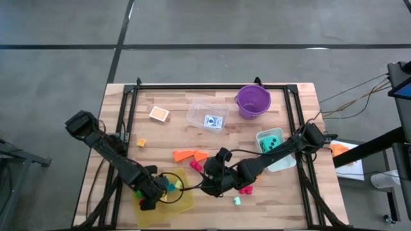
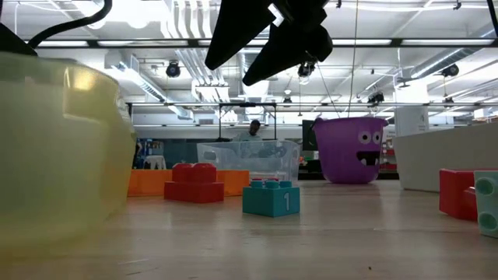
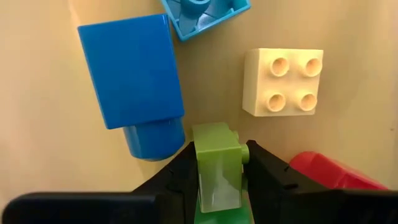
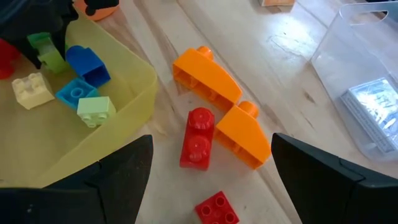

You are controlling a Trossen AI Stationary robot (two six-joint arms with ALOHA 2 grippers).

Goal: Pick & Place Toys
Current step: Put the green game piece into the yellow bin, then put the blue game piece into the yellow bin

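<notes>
A flat yellow tray point(image 1: 183, 200) lies near the table's front edge. It holds a blue brick point(image 3: 134, 74), a pale yellow brick point(image 3: 283, 81), a light blue brick point(image 3: 202, 15) and a red one point(image 3: 329, 174). My left gripper point(image 1: 151, 192) points down into the tray, shut on a green brick point(image 3: 217, 168). My right gripper point(image 4: 211, 186) hangs open above a red brick point(image 4: 199, 138) and two orange wedges point(image 4: 227, 109) lying on the table beside the tray. My left gripper pinches the green brick's studded face and underside between its two fingers, coming from above and pointing steeply down. In the right wrist view the brick point(image 4: 46, 51) hangs tilted below the fingers, low over the tray floor. Whether it touches the floor I cannot tell.
At the back stand a purple bucket point(image 1: 252, 101), a clear tub point(image 1: 207, 114) holding a card pack, and a small box with a pale orange top point(image 1: 158, 114). A teal die point(image 1: 271, 140) sits in a pale container on the right. Pink bricks point(image 1: 244, 189) and a small teal piece point(image 1: 236, 201) lie near the front.
</notes>
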